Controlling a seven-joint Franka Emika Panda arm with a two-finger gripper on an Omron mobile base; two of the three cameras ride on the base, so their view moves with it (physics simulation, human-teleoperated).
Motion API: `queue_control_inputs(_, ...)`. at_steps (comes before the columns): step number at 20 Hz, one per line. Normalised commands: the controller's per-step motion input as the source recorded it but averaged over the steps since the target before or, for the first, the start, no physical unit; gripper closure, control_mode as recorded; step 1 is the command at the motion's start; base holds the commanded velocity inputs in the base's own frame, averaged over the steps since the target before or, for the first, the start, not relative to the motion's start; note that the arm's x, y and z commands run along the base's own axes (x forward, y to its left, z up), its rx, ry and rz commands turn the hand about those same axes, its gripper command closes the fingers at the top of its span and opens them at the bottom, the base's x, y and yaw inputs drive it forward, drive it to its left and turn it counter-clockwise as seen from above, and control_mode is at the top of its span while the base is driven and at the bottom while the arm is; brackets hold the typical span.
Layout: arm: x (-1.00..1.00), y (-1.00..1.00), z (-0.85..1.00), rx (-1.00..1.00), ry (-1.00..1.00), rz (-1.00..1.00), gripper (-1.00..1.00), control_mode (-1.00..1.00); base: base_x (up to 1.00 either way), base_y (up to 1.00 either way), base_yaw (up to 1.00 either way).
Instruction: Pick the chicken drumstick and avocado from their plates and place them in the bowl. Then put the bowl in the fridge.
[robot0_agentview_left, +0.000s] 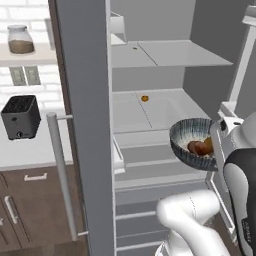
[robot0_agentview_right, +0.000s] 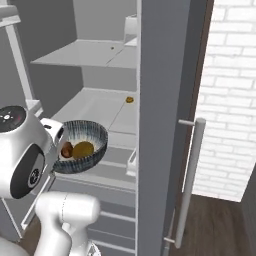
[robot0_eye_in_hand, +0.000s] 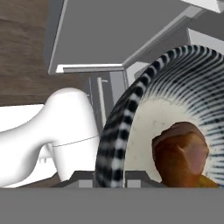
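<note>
Bowl: drumstick and avocado loaded, done | I hold it on my tool, clamped over rim, before open fridge | left: set on shelf, release.

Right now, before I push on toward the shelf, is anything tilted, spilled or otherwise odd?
The bowl hangs roughly upright, only slightly tilted, at the open fridge, jaws clamped on its rim. The drumstick and avocado sit inside; nothing spilled.
</note>
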Motion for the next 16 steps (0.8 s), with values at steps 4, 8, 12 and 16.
queue_control_inputs(4,0.00,0.00,0.00,0.00,0.00,0.00,1.00,1.00,0.69,0.00,0.00)
queue_control_inputs(8,0.00,0.00,0.00,0.00,0.00,0.00,1.00,1.00,0.68,0.00,0.00)
queue_control_inputs(12,0.00,0.00,0.00,0.00,0.00,0.00,1.00,1.00,0.36,0.00,0.02)
queue_control_inputs(16,0.00,0.00,0.00,0.00,0.00,0.00,1.00,1.00,0.01,0.00,0.00)
